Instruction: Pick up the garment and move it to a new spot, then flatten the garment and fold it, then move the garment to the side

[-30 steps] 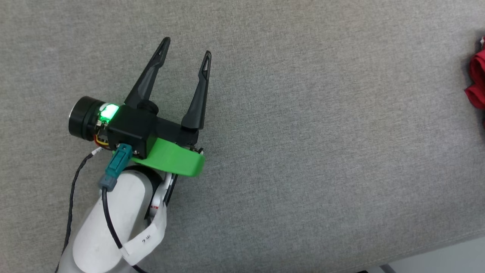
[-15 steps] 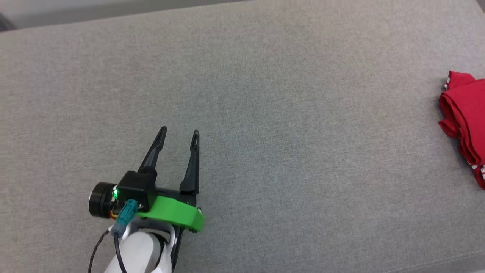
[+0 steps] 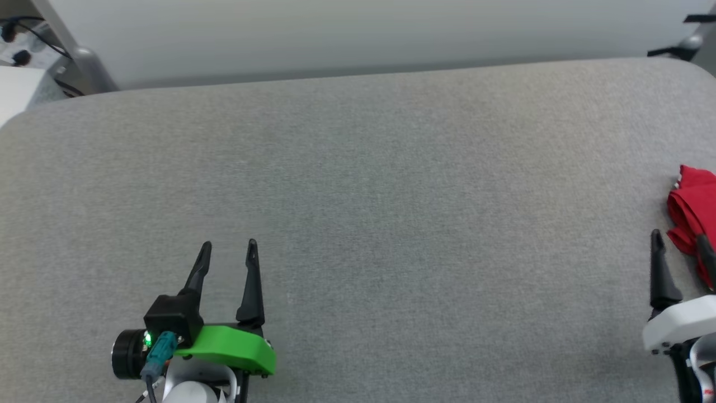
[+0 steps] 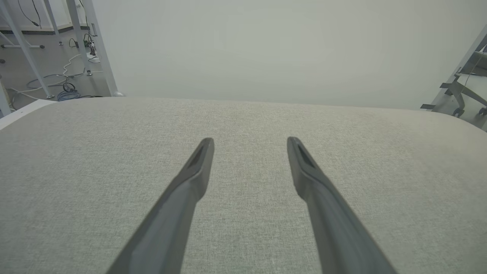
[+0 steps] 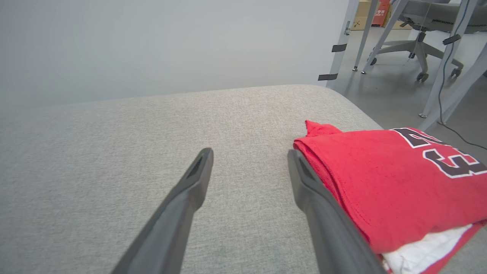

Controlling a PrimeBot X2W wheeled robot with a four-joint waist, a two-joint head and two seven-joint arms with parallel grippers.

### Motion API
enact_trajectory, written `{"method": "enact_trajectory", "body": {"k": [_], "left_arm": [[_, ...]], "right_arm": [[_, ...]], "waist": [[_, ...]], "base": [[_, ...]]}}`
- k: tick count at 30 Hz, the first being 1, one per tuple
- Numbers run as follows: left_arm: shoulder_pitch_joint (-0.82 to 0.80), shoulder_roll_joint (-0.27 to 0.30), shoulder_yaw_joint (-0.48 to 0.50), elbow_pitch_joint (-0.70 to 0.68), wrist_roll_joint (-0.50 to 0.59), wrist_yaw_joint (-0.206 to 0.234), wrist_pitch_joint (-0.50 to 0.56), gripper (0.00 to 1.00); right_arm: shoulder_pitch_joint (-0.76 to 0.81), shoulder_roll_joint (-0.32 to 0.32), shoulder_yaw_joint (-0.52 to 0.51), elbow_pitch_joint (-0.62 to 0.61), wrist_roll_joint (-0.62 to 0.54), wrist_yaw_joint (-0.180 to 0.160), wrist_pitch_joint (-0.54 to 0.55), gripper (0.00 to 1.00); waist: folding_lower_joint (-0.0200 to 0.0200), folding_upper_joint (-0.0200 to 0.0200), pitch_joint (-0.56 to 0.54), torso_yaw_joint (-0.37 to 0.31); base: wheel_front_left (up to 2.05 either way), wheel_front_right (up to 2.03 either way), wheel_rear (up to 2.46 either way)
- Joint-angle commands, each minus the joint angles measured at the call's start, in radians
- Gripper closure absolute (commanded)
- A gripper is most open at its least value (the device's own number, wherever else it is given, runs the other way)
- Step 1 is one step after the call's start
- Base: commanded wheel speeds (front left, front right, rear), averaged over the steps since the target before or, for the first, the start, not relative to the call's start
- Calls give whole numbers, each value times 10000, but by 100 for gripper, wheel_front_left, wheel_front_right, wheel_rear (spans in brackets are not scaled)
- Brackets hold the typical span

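Observation:
The garment (image 3: pixel 693 201) is a red folded bundle at the right edge of the grey fabric-covered table (image 3: pixel 391 184). In the right wrist view the garment (image 5: pixel 395 182) lies folded flat, with black white-outlined characters on top and a white layer under its near edge. My right gripper (image 5: pixel 250 152) is open with nothing between its fingers, its right finger alongside the garment's left fold; whether they touch I cannot tell. In the head view the right gripper (image 3: pixel 678 238) stands at the lower right. My left gripper (image 3: pixel 229 246) is open and empty at the lower left, over bare fabric (image 4: pixel 250 140).
A pale wall runs behind the table's far edge. Metal frame legs and cables (image 4: pixel 68 87) stand beyond the far left corner. Beyond the right end are frame legs (image 5: pixel 342 42) and an office chair (image 5: pixel 422 23). The table's corners are rounded.
The head camera has tilted up and shifted, bringing the table's far edge and the wall into the picture. My right gripper has come into view beside the garment. Both grippers stay open.

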Motion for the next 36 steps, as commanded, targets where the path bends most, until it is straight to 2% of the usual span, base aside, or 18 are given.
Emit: {"method": "enact_trajectory", "body": {"k": [1,3,9,17,26,36], "left_arm": [[212,-23,133,6,-79,90,-86,0],[315,53,279,31,-39,165,-94,0],[657,338,715,93,11,256,-107,0],[1105,494,659,24,104,166,-111,0],[1618,483,274,33,153,114,36,0],[1641,610,116,-42,199,111,186,0]], "right_arm": [[370,252,46,-604,-91,-7,118,0],[780,581,183,-1397,-222,-7,338,0],[1863,1043,761,-3433,-588,-7,875,0],[3014,1284,1132,-5028,-921,-7,1551,0],[3789,1480,1411,-5617,-949,-7,1826,0],[3798,1509,1545,-5654,-1072,-7,1848,0]], "waist": [[1,0,-481,488],[1,0,-589,591],[1,0,-932,792],[1,0,-1389,878],[1,0,-1879,878],[1,0,-1894,839]], "base": [[0,0,0],[0,0,0],[0,0,0],[0,0,0],[0,0,0],[0,0,0]]}}
